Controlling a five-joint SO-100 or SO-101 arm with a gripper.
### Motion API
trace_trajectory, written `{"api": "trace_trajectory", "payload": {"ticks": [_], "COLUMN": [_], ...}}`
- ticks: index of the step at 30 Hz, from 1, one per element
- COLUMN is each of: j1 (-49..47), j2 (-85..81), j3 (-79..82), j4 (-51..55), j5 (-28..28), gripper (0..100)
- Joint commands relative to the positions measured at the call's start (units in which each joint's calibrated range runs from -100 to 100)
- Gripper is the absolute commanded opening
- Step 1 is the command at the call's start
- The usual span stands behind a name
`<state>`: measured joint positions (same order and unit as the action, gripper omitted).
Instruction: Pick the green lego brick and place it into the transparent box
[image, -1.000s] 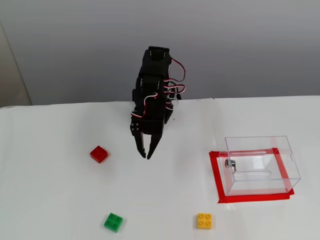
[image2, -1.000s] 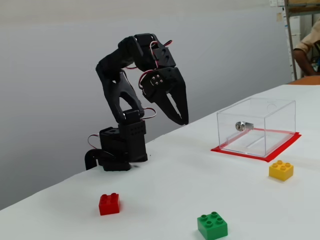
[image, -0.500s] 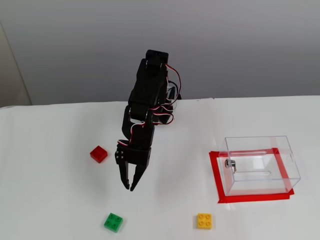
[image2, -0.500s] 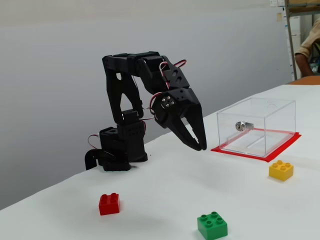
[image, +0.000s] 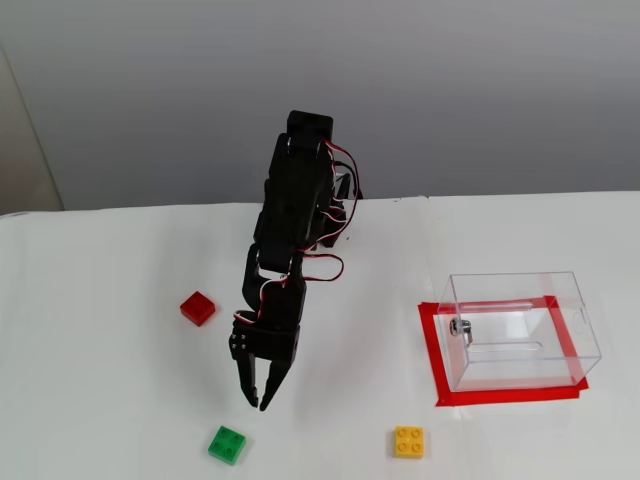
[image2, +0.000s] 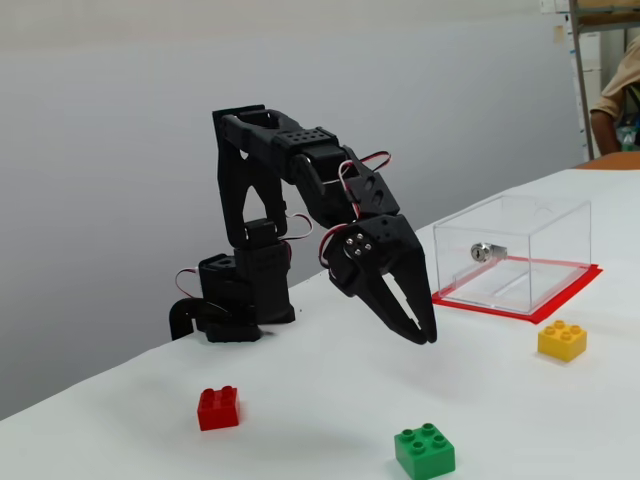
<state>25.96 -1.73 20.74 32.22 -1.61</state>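
Note:
The green lego brick (image: 229, 444) (image2: 425, 451) lies on the white table near its front edge. My black gripper (image: 258, 401) (image2: 425, 337) hangs in the air a little above and behind it, fingertips pointing down, shut with nothing between them. The transparent box (image: 520, 329) (image2: 513, 251) stands on a red tape rectangle at the right, with a small metal fitting on one wall and nothing inside.
A red brick (image: 198, 308) (image2: 218, 407) lies to the left of the arm. A yellow brick (image: 408, 441) (image2: 562, 340) sits in front of the box. The arm's base (image2: 240, 296) stands at the back of the table. A person's arm (image2: 612, 95) shows at the far right.
The arm has stretched forward and down over the last second. The gripper travelled from the table's middle toward the green brick, staying shut. The bricks and box have not moved.

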Motion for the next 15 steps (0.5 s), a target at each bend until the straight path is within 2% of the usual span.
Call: {"api": "trace_trajectory", "payload": {"ticks": [1, 4, 11, 15], "j1": [-0.5, -0.9, -1.2, -1.2], "j2": [0.8, 1.9, 4.7, 6.0], "j3": [-3.3, -3.3, -3.4, -3.4], "j4": [-0.9, -0.9, -1.0, -2.0], "j5": [0.1, 0.1, -0.3, 0.0], "gripper": [2, 7, 31, 38]}}
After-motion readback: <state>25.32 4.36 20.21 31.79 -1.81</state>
